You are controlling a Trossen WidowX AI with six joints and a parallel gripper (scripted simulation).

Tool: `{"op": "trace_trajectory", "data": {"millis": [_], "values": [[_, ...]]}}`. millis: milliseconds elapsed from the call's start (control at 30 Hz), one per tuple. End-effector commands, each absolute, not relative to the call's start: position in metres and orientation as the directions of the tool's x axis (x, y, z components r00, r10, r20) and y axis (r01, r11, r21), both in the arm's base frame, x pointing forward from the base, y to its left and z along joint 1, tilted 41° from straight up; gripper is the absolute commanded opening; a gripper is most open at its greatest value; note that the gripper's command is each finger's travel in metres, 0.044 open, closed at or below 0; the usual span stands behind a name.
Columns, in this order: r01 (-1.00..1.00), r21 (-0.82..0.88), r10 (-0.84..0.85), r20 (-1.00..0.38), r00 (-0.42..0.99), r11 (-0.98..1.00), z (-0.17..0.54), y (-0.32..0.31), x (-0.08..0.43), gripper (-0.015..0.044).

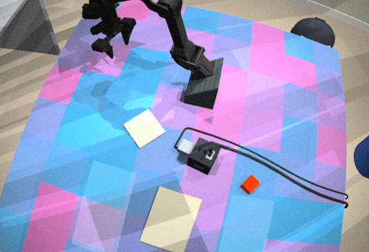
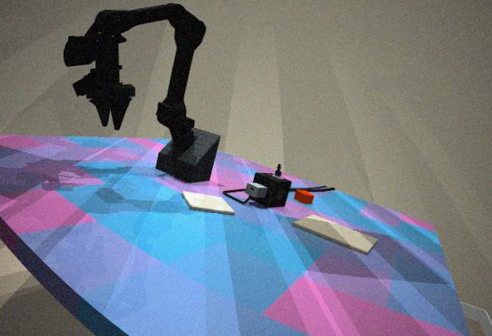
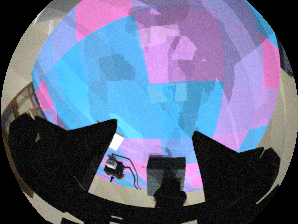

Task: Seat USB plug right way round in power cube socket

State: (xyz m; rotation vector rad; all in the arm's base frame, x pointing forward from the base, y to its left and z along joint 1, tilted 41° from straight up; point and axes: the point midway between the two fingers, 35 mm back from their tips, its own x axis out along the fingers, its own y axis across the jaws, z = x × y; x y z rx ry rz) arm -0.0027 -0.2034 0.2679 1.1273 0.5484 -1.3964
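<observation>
The black power cube stands upright on the table. A small dark plug sticks up from its top, with a whitish patch around its foot; its depth and which way round it sits are too small to tell. A light grey block sits against one side of the cube. My gripper is open and empty, pointing down high above the table, across the arm's base from the cube and far from the plug.
Two black cables run from the cube to the table's right edge. An orange block lies near the cube. A cream square tile and a larger cream board lie flat nearby.
</observation>
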Motion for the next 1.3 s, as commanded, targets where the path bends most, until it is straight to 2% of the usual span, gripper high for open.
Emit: {"op": "trace_trajectory", "data": {"millis": [0, 200, 433, 733, 1033, 1267], "values": [[0.937, 0.291, -0.477, -0.862, 0.17, -0.191, 0.267, -0.204, -0.002, 0.0426], [0.937, 0.278, -0.359, -0.914, 0.19, -0.21, 0.246, -0.221, 0.039, 0.044], [0.968, 0.222, -0.241, -0.952, 0.19, -0.114, 0.217, -0.222, 0.101, 0.044], [0.975, 0.071, -0.138, -0.99, 0.042, -0.211, 0.172, -0.197, 0.185, 0.044], [0.962, -0.064, -0.209, -0.97, -0.123, -0.267, 0.12, -0.128, 0.262, 0.044], [0.951, -0.062, -0.363, -0.915, -0.175, -0.303, 0.082, -0.052, 0.298, 0.044]]}}
